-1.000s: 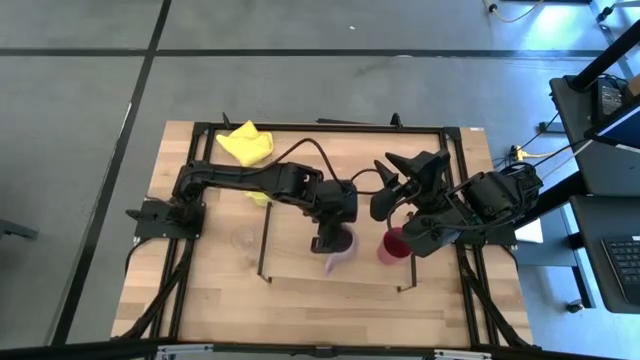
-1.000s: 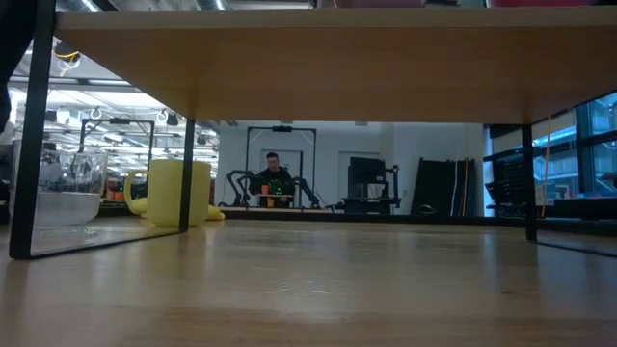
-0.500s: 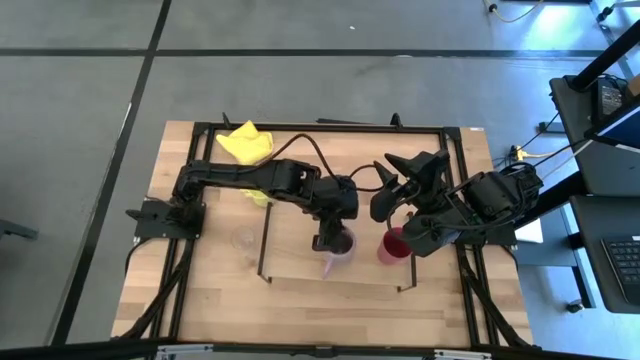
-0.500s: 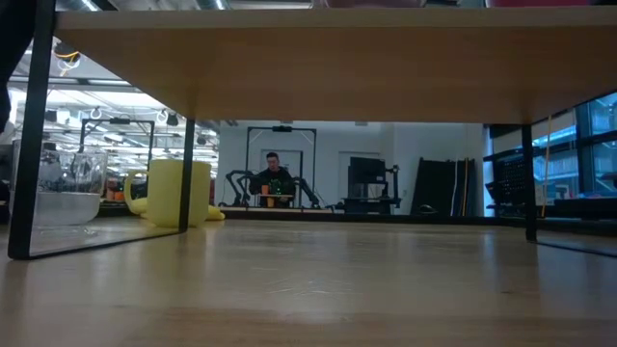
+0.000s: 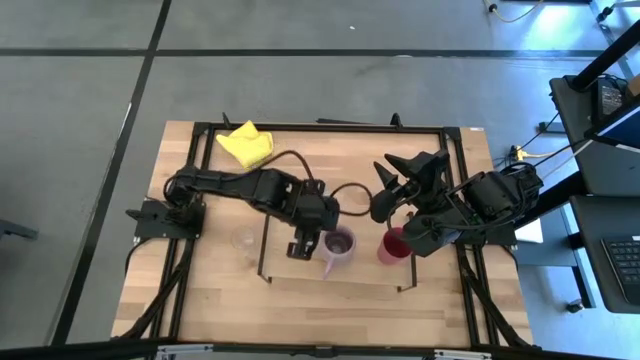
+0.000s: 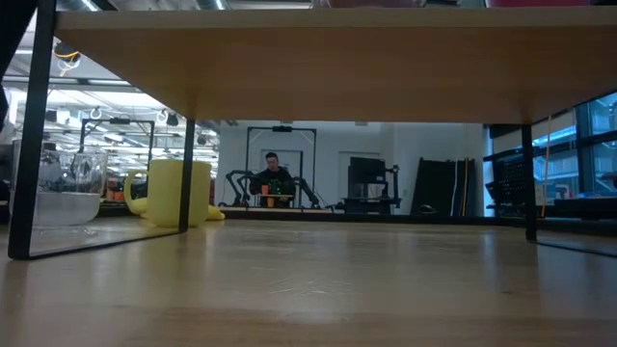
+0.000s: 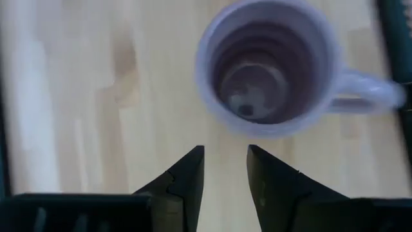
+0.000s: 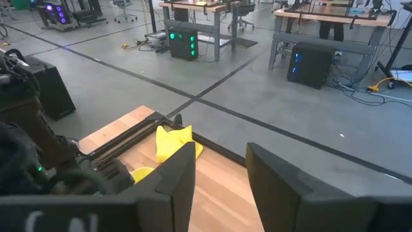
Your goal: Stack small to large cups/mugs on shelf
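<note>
The purple mug (image 5: 339, 245) stood upright on the shelf (image 5: 300, 270), handle toward the front edge; the left hand (image 5: 303, 246) hung just beside it on its left, fingers apart with a narrow gap and holding nothing — clear of the rim. The red cup (image 5: 392, 246) stood on the shelf near its right frame; the right hand (image 5: 400, 175) waited raised behind it, fingers parted and empty. The clear glass (image 5: 243, 240) and yellow-green mug (image 6: 178, 193) sat on the bench left of the shelf; the yellow cloth (image 5: 246, 143) lay at the back.

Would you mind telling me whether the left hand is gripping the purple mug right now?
No, in the left wrist view the left hand is open and clear of the purple mug, which stands upright on the shelf.
</note>
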`<action>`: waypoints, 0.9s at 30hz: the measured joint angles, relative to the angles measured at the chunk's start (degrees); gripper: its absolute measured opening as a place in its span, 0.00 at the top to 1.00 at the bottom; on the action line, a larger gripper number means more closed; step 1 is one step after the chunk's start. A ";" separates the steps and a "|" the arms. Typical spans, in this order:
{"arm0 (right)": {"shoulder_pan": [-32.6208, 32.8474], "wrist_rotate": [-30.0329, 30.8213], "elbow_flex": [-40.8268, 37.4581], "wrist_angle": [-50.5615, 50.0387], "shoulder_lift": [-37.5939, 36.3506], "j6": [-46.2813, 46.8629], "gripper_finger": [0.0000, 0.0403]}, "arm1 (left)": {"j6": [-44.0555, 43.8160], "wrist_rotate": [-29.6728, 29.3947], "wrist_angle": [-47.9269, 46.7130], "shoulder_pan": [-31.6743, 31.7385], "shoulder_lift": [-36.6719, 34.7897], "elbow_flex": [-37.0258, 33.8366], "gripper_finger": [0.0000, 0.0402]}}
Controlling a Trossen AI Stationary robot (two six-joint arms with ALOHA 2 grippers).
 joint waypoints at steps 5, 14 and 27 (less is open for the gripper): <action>0.15 -0.28 0.00 -0.02 0.00 -0.10 0.65 | -1.63 -3.44 -1.18 -0.52 -0.06 -3.38 0.81; 1.34 -0.44 0.00 -0.02 0.00 -0.12 0.65 | -2.25 -1.78 7.33 -0.52 0.05 -11.33 0.99; 1.38 -0.57 0.00 -0.02 0.00 -1.43 0.65 | -5.27 2.65 11.02 -2.77 0.07 -12.06 0.99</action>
